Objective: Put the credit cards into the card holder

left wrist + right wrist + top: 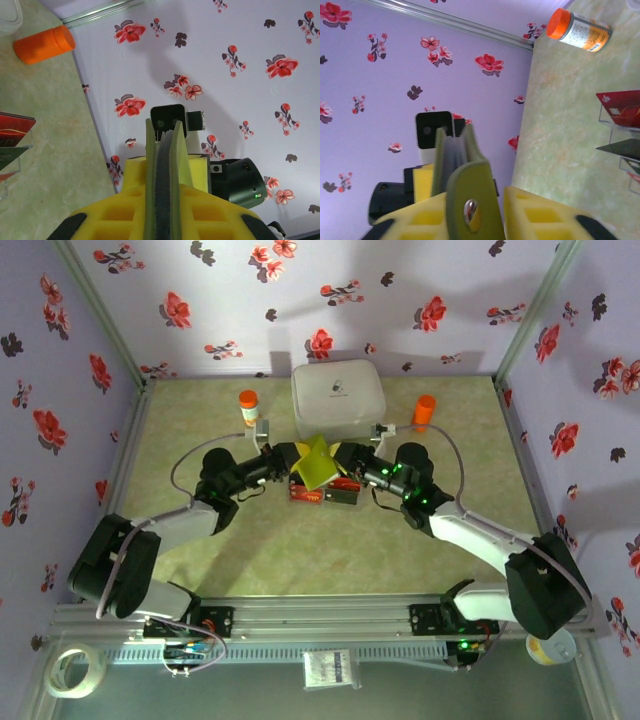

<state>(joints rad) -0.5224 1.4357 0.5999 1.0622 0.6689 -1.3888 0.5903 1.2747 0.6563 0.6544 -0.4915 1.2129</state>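
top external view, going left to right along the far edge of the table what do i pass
orange-capped bottle → white case → orange bottle

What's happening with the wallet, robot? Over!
Left end effector shut on wallet. Right end effector straddles it, grip unclear. Cards sit in rack.

Top view looks down from behind – 2 wrist views sideways, close on the card holder (176, 165)
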